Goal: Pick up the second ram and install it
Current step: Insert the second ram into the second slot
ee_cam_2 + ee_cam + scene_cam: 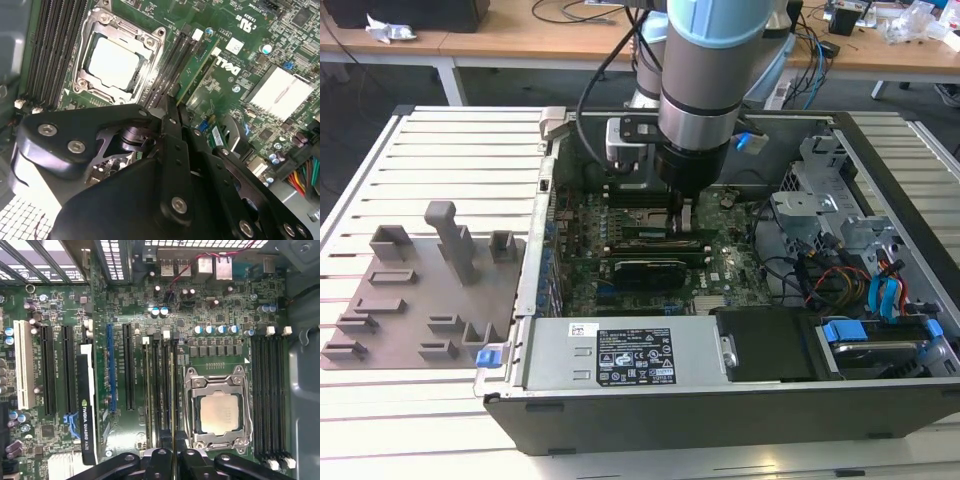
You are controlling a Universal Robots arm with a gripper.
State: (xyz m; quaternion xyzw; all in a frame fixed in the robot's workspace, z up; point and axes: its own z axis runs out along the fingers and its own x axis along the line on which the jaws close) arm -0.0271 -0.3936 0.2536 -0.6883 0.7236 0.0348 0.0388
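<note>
On the exterior view's left the grey holders sit on the bench with no stick in them that I can see, so I judge pickup is done. Next over is the open case, with the arm straight down into it.

In the second wrist view the fingers are pinched nearly together on the ram. The green stick runs out from between the tips, on edge, along the black slots just beside the CPU socket. No gap shows between the pads and the board, so I read it as a firm grip.

In the first wrist view the black card sits well apart, on the other side of the slots from the socket.

Step in hand: install, with the ram at or in its slot. I can't tell whether it's seated or just resting on the slot, and the latches are too small to read.

What the move calls for, as I judge it, is the stick square to the slot and a straight, even press — no tilt, or one end will ride up.
</note>
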